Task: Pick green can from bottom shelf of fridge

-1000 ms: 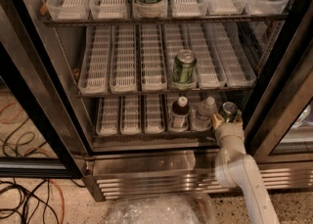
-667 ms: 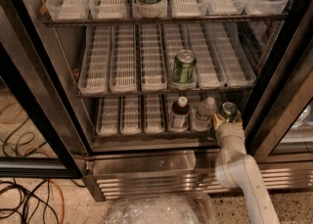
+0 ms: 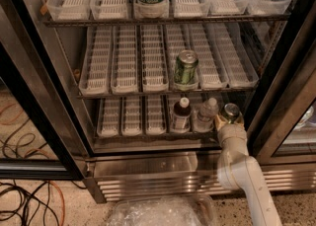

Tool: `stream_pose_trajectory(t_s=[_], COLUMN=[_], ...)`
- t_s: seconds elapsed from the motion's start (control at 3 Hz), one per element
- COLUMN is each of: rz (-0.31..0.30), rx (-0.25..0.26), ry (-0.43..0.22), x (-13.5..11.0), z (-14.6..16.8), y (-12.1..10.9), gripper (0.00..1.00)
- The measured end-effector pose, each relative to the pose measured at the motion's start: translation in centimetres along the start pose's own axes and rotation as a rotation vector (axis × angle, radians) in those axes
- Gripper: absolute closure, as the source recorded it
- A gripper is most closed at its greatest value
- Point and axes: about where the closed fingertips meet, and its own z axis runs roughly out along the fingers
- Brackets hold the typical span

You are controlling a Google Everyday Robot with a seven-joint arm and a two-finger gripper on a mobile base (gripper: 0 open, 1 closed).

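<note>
Camera view: fridge open; the green can stands at the right end of the bottom shelf, with a clear bottle just left of it and a dark bottle further left. Tool on the white arm sits right against the green can from below; it has just closed. A paler can stands one rack up, above-left of the green can.

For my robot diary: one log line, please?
claw at dark green silver-topped can | bottom wire shelf, right end | can upright
</note>
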Motion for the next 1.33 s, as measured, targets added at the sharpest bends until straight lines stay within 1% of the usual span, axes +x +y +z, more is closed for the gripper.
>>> stream_pose_trajectory(t_s=[0.33,0.67,1.33], rz=[-0.002,-0.010,-0.012], rx=[-0.002,-0.003,-0.017], ry=[-0.001,-0.021,-0.097], x=[-0.1,-0.9,-4.1], z=[0.0,-0.4,-2.3], y=[0.0,0.2,0.5], gripper=[1.00,1.00,1.00])
